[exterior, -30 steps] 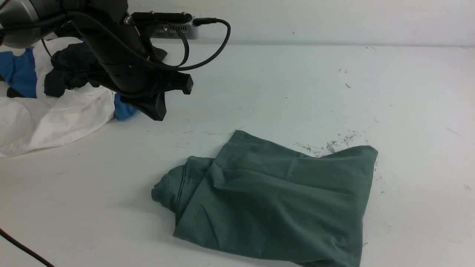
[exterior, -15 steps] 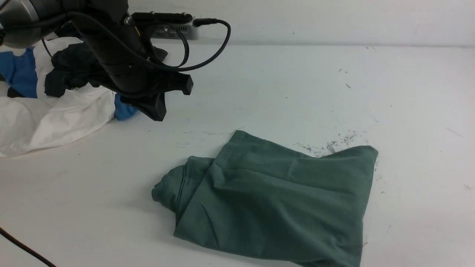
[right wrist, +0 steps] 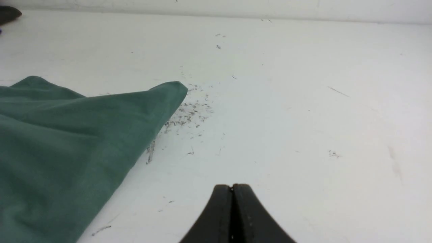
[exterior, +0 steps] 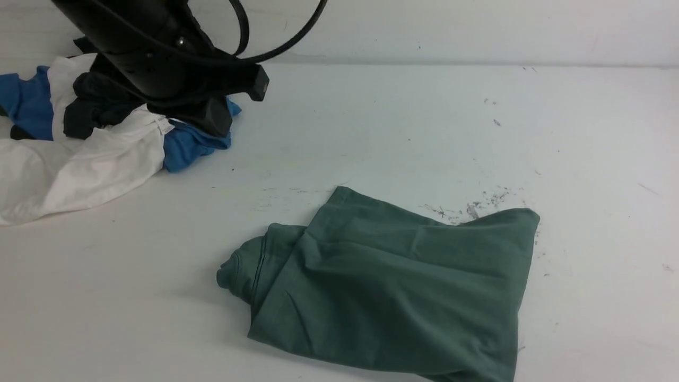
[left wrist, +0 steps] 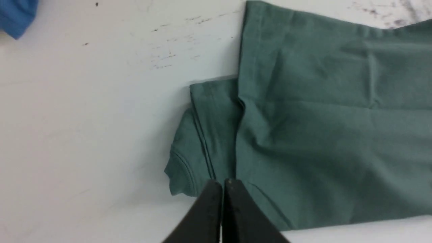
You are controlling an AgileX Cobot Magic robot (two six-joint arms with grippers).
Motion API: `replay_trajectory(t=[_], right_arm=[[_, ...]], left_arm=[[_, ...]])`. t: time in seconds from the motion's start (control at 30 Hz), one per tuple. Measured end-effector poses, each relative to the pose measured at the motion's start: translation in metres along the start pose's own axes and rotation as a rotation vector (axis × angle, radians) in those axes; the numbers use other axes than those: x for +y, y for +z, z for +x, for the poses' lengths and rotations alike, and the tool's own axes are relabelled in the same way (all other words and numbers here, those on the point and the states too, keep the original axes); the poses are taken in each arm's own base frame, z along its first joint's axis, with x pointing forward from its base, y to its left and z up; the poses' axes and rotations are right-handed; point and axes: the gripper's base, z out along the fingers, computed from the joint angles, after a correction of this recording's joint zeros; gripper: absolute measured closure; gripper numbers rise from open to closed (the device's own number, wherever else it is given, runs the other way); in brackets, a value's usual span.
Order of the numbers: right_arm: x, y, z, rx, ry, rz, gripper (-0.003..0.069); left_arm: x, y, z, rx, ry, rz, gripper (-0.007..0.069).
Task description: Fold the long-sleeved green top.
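The green long-sleeved top (exterior: 392, 286) lies folded into a compact, rumpled rectangle on the white table, front centre, with its ribbed neck bunched at the left end. The neck tag and chest logo are hidden. My left gripper (exterior: 218, 121) is shut and empty, raised high above the table near the left end of the top, in front of the clothes pile. In the left wrist view its closed fingers (left wrist: 222, 184) look down on the top (left wrist: 320, 128) from above. My right gripper (right wrist: 232, 186) is shut and empty, low over bare table to the right of the top (right wrist: 67, 141). It is out of the front view.
A pile of other clothes lies at the back left: a white garment (exterior: 69, 170), a blue one (exterior: 193, 143) and a dark charcoal one (exterior: 101, 101). Dark scuff marks (exterior: 472, 207) speckle the table behind the top. The back wall (exterior: 477, 26) edges the table.
My left arm has lifted and drawn back toward the clothes pile, uncovering more of the blue garment. The green top has not moved.
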Motion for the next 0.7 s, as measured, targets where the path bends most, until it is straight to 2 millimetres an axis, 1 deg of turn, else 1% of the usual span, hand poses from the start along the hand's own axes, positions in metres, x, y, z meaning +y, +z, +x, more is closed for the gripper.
replay_trajectory(t=[0.03,0.1,0.13,0.17,0.2,0.23,0.27,0.3,0.37,0.4,0.47,0.5,0.53,0.57,0.7], right_arm=[[0.000,0.000,0.000,0.000,0.000,0.000,0.0673],[0.000,0.000,0.000,0.000,0.000,0.000,0.0673],[0.000,0.000,0.000,0.000,0.000,0.000,0.0673],[0.000,0.000,0.000,0.000,0.000,0.000,0.0673],[0.000,0.000,0.000,0.000,0.000,0.000,0.0673],[0.000,0.000,0.000,0.000,0.000,0.000,0.0673],[0.000,0.000,0.000,0.000,0.000,0.000,0.0673],[0.000,0.000,0.000,0.000,0.000,0.000,0.0673],[0.000,0.000,0.000,0.000,0.000,0.000,0.0673],[0.000,0.000,0.000,0.000,0.000,0.000,0.0673],[0.000,0.000,0.000,-0.001,0.000,0.000,0.0673],[0.000,0.000,0.000,-0.001,0.000,0.000,0.0673],[0.000,0.000,0.000,-0.001,0.000,0.000,0.0673],[0.000,0.000,0.000,-0.001,0.000,0.000,0.0673],[0.000,0.000,0.000,-0.001,0.000,0.000,0.0673]], left_arm=[[-0.003,-0.010,0.008,-0.014,0.010,0.003,0.0628],[-0.010,-0.028,0.038,-0.017,0.031,0.006,0.0628],[-0.011,-0.032,0.052,-0.024,0.036,0.008,0.0628],[-0.010,-0.029,0.054,-0.011,0.035,0.006,0.0628],[-0.013,-0.038,0.079,-0.076,0.033,0.022,0.0628],[-0.013,-0.039,0.090,-0.110,0.030,0.031,0.0628],[-0.013,-0.036,0.104,-0.132,0.024,0.039,0.0628],[-0.013,-0.039,0.117,-0.207,0.018,0.061,0.0628],[-0.012,-0.035,0.138,-0.287,0.010,0.089,0.0628],[-0.010,-0.030,0.152,-0.344,0.005,0.105,0.0628],[-0.006,-0.019,0.170,-0.399,-0.004,0.117,0.0628],[-0.004,-0.016,0.178,-0.453,-0.009,0.124,0.0628],[-0.003,-0.015,0.180,-0.460,-0.009,0.124,0.0628],[0.000,-0.007,0.191,-0.517,-0.015,0.130,0.0628],[0.005,0.003,0.207,-0.577,-0.020,0.136,0.0628]])
